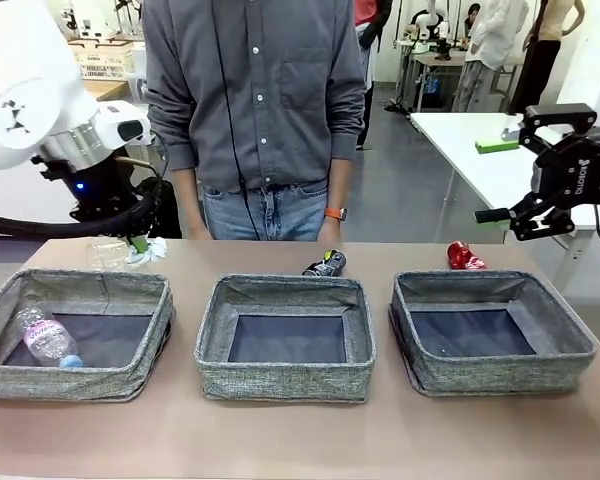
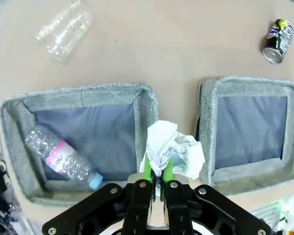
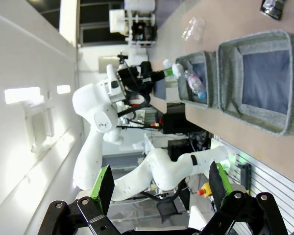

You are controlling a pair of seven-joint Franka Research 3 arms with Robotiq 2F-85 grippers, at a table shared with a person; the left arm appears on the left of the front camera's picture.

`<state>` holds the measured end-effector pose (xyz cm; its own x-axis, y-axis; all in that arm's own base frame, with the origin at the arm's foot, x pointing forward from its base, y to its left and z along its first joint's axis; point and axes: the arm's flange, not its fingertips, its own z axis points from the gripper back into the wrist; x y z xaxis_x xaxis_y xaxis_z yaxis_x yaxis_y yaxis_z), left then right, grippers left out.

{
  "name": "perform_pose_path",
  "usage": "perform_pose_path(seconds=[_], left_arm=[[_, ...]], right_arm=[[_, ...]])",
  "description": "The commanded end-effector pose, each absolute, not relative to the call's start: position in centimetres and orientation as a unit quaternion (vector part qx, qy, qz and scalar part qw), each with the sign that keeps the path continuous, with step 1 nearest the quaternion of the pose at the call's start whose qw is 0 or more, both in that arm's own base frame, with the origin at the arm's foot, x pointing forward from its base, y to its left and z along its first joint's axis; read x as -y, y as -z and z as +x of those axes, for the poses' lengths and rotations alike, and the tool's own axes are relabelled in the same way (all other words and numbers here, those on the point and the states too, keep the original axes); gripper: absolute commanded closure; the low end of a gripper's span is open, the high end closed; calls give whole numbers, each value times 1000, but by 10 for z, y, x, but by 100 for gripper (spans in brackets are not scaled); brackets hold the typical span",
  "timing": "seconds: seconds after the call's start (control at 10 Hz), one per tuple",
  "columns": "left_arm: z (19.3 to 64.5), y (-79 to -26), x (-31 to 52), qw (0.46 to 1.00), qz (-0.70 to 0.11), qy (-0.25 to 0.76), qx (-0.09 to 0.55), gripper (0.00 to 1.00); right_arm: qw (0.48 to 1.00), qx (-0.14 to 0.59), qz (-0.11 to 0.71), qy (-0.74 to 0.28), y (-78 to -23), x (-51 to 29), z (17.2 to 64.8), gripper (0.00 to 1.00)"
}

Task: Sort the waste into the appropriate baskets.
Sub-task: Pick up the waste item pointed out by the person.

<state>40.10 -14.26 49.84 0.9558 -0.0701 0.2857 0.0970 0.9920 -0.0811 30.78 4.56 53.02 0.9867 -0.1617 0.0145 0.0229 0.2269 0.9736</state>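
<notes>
Bench (image 1: 380, 430) carries 3 grey baskets in a row. Left basket (image 1: 40, 375) has the clear bottle (image 1: 48, 340) lying flat on its floor w/ cap toward the robot's side. Middle basket (image 1: 280, 380) and right basket (image 1: 500, 375) both show bare dark bottoms. R gripper (image 3: 161, 182) is held high off to the right of the bench, fingers spread wide, nothing betw. them. L gripper (image 2: 158, 169) is raised above the left part of the bench, green pads pressed onto the crumpled paper ball (image 2: 172, 147), which bulges out past the fingertips. Loose items on the far strip of bench: flattened clear plastic item behind the left basket, crushed black can (image 1: 325, 263) just behind the middle basket's far wall, crushed red can (image 1: 464, 256) behind the right basket. Key relation: in the left wrist view the ball lines up over the gap betw. left and middle baskets, left basket's right wall on one side, middle basket's left wall on the other, so neither opening is squarely under it. Judgement: bottle marks left as plastics, so paper prob. goes elsewhere. Middle is the nearer candidate for the L arm, needing a short shift toward the robot's right before release. Which of middle/right is meant for paper can't be told. Risk: ball is light and may catch a soft wall if dropped off-centre.
</notes>
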Motion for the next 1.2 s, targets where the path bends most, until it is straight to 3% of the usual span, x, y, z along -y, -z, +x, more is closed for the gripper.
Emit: perform_pose_path(seconds=[0.0,0.1,0.2,0.4,0.7,1.1], left_arm=[[395,-505,140,988,-50,46,140,93],[384,-520,185,985,-79,44,146,93],[371,-570,239,977,-94,60,184,93],[340,-650,312,980,-46,93,171,93],[322,-729,343,976,12,129,173,93],[315,-772,343,974,0,116,195,93]], right_arm=[[775,57,627,60,-533,-46,309,0],[775,57,627,60,-533,-46,309,0],[775,57,627,60,-533,-46,309,0],[775,57,627,60,-533,-46,309,0],[775,57,627,60,-533,-46,309,0],[775,57,627,60,-533,-46,309,0]])
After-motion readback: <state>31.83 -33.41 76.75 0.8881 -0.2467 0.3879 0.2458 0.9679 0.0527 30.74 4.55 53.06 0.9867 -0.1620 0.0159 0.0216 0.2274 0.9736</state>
